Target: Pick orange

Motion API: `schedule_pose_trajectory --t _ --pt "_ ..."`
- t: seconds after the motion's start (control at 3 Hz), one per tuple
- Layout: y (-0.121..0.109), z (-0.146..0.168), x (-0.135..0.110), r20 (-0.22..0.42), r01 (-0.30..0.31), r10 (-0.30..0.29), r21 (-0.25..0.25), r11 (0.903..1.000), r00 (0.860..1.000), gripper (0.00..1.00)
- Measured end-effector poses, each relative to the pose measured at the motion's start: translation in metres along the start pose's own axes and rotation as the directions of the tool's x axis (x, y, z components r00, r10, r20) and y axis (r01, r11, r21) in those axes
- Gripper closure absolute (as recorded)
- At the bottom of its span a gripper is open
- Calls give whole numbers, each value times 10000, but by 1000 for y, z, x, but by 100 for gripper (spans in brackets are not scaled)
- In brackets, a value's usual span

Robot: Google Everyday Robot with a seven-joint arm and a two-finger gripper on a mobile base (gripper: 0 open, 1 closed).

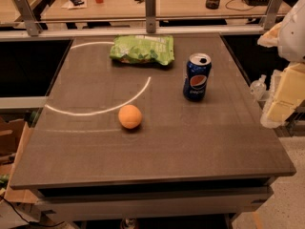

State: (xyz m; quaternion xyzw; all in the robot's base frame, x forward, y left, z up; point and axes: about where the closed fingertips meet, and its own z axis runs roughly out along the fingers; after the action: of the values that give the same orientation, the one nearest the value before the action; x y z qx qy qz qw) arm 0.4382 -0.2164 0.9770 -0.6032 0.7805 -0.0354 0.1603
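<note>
The orange (130,116) is a small round fruit lying on the dark grey table (157,151), left of the middle and just below a curved white line. My gripper (278,101) is at the right edge of the view, off the table's right side, well to the right of the orange and apart from it. Only pale yellow and white parts of the arm show there.
A blue Pepsi can (197,77) stands upright to the right of and behind the orange. A green chip bag (142,49) lies at the back of the table. Metal posts and a rail (150,13) run along the far edge, with a wooden desk behind.
</note>
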Motion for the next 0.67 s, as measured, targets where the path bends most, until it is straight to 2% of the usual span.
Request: schedule_pose_trajectory --t 0.33,0.67 --pt "0 0 0 1 0 0 2 10000 10000 0" --pt "8 0 -7 887 -420 423 -62 9991 9952 0"
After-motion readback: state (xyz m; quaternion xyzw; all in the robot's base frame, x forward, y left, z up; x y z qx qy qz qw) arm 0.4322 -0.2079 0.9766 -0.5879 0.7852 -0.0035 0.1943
